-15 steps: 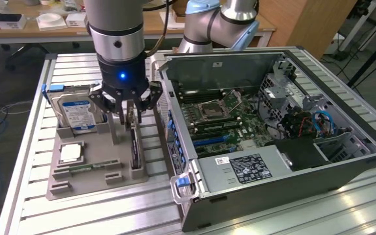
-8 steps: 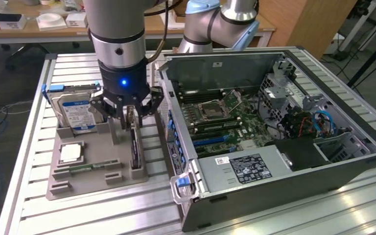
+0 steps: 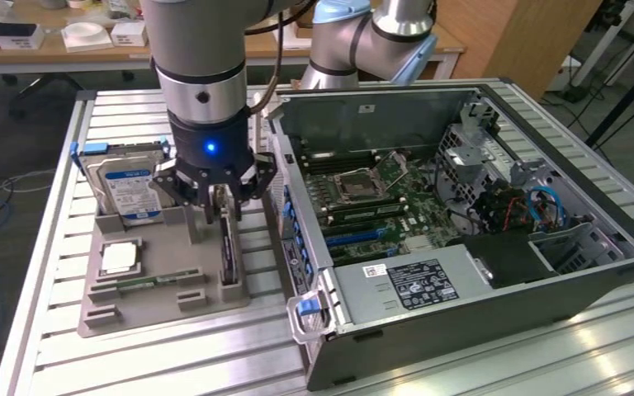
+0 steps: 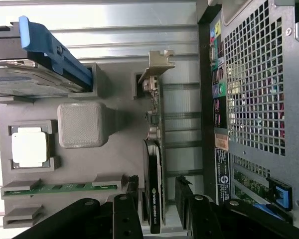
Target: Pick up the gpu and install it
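End effector [image 4: 157, 185] astride upright gpu [image 4: 155, 124]

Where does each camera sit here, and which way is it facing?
Exterior view: off the arm, raised, looking down on the grey tray and the open computer case; the arm and gripper show.
Wrist view: on the wrist, looking down past the gripper's black fingers at the gpu standing on edge.
Shared: gpu, tray, hard drive, computer case.
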Tool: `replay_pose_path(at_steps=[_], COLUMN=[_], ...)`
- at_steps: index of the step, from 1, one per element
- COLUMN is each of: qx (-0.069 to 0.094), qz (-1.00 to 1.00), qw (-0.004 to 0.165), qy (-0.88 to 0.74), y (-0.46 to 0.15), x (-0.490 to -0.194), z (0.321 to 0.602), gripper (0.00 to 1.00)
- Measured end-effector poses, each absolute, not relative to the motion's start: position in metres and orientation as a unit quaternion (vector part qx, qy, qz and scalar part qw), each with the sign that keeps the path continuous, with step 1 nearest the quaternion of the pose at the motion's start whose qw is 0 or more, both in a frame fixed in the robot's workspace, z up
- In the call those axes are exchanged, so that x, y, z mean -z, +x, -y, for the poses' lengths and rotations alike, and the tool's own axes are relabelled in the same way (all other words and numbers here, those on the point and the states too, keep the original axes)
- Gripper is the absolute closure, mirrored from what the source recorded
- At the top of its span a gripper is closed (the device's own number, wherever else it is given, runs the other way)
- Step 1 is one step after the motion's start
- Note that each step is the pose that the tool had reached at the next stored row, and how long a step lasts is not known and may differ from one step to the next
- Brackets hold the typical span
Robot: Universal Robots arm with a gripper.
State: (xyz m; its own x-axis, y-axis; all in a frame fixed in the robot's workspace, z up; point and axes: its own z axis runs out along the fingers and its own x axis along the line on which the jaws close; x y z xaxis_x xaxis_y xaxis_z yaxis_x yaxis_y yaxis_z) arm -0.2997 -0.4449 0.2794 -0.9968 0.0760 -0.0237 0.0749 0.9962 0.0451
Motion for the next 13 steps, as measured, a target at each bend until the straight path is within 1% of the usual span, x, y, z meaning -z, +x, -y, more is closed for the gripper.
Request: replay_pose_path(at_steps=[13], qx=[-0.022], qz=[-0.999], qw=[0.013], qy=[0.038], y=[-0.300], x=[-0.264], z=[0.445], gripper=[0.57])
